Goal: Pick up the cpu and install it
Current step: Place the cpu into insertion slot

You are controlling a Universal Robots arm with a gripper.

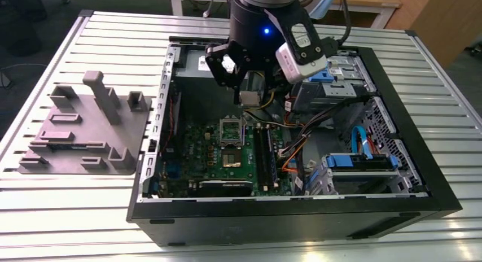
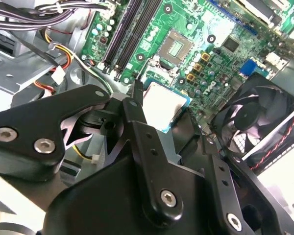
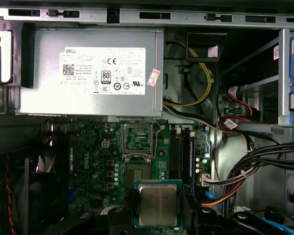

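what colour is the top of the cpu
Silvery grey with a thin blue-green rim; the cpu shows best in the first wrist view.

Your exterior view looks steeply down from outside the worktop (image 1: 90, 217) over the whole open computer case (image 1: 301, 222), while both wrist views sit close inside it, the first wrist view facing the grey box (image 3: 90, 71), the second wrist view slanted, sharing the cpu (image 3: 158, 204) and green board (image 3: 88, 161).

Cpu (image 3: 158, 204) in pincer (image 3: 158, 218), above board (image 3: 95, 164)

Open PC case (image 1: 301, 219) on slatted table (image 1: 68, 208); grey fixture tray (image 1: 79, 139) near, exterior view's left
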